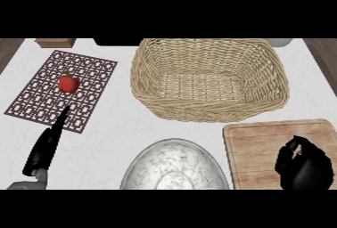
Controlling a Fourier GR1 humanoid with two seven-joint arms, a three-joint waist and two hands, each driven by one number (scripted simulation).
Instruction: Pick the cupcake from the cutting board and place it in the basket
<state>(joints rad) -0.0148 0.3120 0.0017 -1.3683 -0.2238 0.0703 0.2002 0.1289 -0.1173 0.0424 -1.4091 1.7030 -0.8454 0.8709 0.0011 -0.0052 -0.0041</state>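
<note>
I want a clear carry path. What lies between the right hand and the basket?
In the head view, only bare cutting board and a strip of white counter separate the right hand from the basket.

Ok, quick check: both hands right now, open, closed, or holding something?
Left hand: open, fingers straight, holding nothing, beside the patterned mat.
Right hand: fingers curled, over the cutting board; whether it holds the cupcake cannot be told.
</note>
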